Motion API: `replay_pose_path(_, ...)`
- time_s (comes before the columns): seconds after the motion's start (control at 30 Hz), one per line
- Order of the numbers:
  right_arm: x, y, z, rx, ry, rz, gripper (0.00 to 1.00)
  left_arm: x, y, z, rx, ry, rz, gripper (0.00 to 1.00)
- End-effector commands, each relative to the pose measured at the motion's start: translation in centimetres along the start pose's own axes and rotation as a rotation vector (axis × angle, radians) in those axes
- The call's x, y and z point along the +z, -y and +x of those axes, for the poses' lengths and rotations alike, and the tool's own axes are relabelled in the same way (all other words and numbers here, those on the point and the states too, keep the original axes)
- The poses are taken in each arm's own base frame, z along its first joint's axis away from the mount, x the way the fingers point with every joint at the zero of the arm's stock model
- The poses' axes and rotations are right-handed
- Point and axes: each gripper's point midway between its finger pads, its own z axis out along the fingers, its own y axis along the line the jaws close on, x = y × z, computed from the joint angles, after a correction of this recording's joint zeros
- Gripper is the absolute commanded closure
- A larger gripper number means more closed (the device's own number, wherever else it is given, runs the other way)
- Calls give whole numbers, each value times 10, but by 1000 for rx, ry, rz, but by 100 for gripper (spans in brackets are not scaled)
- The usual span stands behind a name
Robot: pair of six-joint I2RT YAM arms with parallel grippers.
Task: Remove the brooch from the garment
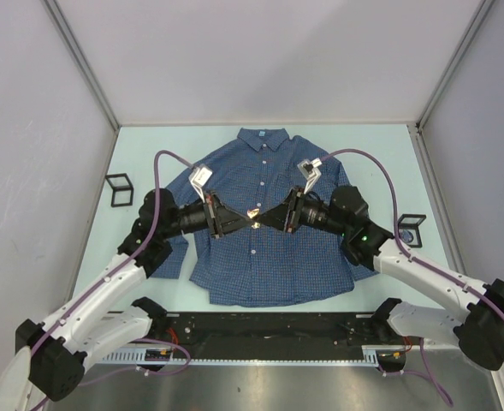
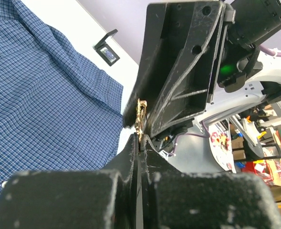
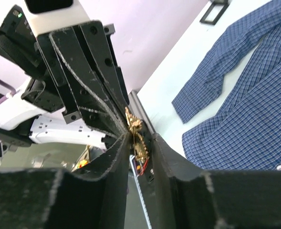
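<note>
**A:** What is the left gripper (image 2: 139, 139) doing?

**B:** It is clamping tight on the lower edge of the brooch (image 2: 141, 115). Most of the little gold flower is sticking out beyond its fingertips.

**A:** And the right gripper (image 3: 140, 138)?

**B:** It is meeting the left one tip to tip, with its jaws standing apart. The brooch is sitting in the gap between them, and the pads seem to be standing off it on both sides. So I judge that only the left one is doing the holding.

**A:** Where is the brooch relative to the garment (image 1: 260, 265)?

**B:** It is hanging in the air above the chest of the blue checked shirt. In both wrist views no cloth is clinging to it, and the shirt is lying flat on the table (image 1: 388, 171) beneath the arms.

**A:** So how far along are we?

**B:** The main part is looking done, since the ornament appears free of the fabric. I am guessing that what is left is for the right arm to back away and the left to carry the brooch clear of the shirt and put it down.
</note>
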Motion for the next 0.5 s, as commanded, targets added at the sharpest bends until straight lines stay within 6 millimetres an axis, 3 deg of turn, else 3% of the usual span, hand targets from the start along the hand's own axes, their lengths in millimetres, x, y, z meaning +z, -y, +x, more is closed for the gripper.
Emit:
replay_pose_path(0.0,-2,8,-16,-57,84,64,65,-4,27,-4,16,10,77,100)
replay_pose_path(0.27,-25,-7,-11,-162,71,31,32,-6,3,-6,12,2,-82,100)
replay_pose_path(0.4,-39,-7,-8,-209,75,35,27,-13,-20,-3,-15,-24,-223,100)
replay_pose_path(0.47,-44,1,-7,-221,69,75,26,-19,-32,-11,-10,1,-299,100)
